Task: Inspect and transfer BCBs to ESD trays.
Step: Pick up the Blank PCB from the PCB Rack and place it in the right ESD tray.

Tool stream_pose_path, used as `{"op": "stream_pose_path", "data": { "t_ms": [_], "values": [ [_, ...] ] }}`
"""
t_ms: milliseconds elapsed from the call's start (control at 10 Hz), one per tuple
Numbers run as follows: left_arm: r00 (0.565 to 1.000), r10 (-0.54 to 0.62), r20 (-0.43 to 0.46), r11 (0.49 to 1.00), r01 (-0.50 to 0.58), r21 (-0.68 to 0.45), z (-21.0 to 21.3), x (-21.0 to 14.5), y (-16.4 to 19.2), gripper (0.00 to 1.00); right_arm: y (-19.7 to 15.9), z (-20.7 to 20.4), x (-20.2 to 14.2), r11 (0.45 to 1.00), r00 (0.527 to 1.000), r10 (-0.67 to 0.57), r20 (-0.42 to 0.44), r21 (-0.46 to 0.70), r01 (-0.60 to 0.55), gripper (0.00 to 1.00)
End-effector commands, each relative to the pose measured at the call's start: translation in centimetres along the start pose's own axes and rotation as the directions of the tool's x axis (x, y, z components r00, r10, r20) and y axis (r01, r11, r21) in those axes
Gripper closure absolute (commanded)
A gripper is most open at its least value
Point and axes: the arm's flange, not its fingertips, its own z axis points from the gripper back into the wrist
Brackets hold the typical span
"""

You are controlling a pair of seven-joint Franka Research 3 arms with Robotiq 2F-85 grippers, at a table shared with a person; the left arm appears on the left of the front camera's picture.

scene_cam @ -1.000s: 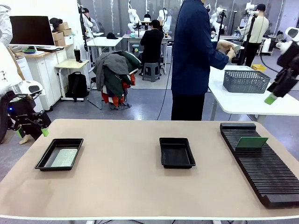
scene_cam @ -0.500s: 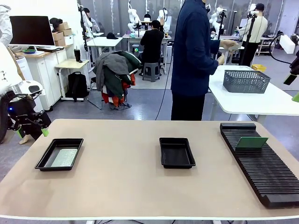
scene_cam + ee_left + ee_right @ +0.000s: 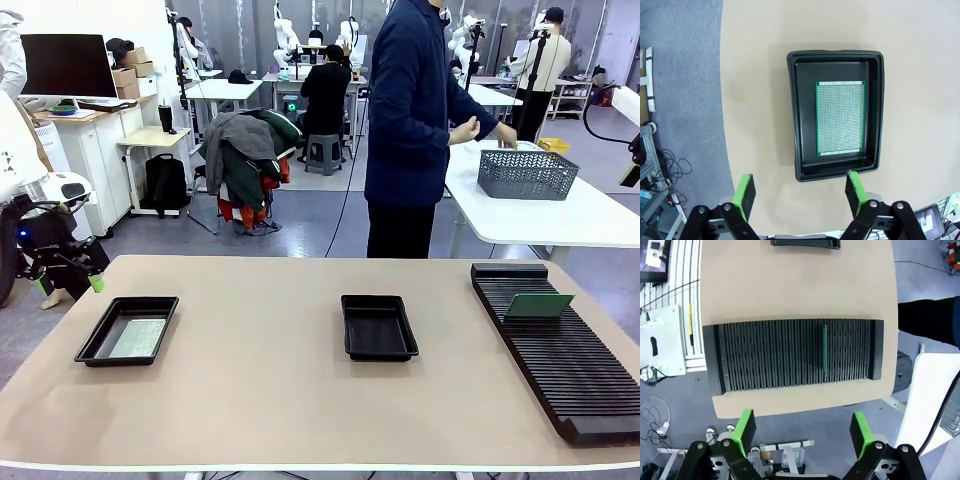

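Left wrist view: my left jaws stand spread wide, the green pads [image 3: 745, 191] well apart and nothing between them. Straight ahead of them on the table [image 3: 755, 75] lies a black tray [image 3: 802, 115], its near rim just beyond the tip of one pad. A BCB [image 3: 840, 118] lies flat on the tray's floor, one long edge against a side wall.

In the right wrist view my right jaws are spread as wide and also hold nothing; their pads [image 3: 860, 429] hang out past the table's edge. Ahead of them lies the ribbed rack [image 3: 765, 355]. A second BCB [image 3: 824, 350] stands on edge in one of its slots, in line with the gap between the pads.

In the front view an empty tray [image 3: 380, 356] sits at the table's middle, well apart from both jaws. Across the table a person [image 3: 415, 120] has a hand [image 3: 507, 135] at a grey basket [image 3: 527, 172].
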Motion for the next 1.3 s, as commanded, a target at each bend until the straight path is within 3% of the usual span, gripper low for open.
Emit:
{"op": "stream_pose_path", "data": {
  "t_ms": [0,800,1200],
  "values": [
    [1.0,-0.014,0.001,1.0,0.014,-0.014,-0.1,0.0,0.1,0.04,-0.3,0.1,-0.8,0.999,0.999,0.028,-0.019,0.027,-0.028,0.0],
    [1.0,-0.014,0.001,1.0,0.014,-0.014,-0.1,0.0,0.1,0.04,-0.1,0.0,-0.1,1.0,1.0,0.011,-0.002,0.0,-0.011,0.0],
    [1.0,-0.014,0.001,1.0,0.014,-0.014,-0.1,0.0,0.1,0.04,-1.2,-6.8,-0.4,0.999,0.999,0.04,-0.013,0.023,-0.04,0.0]
  ]
}}
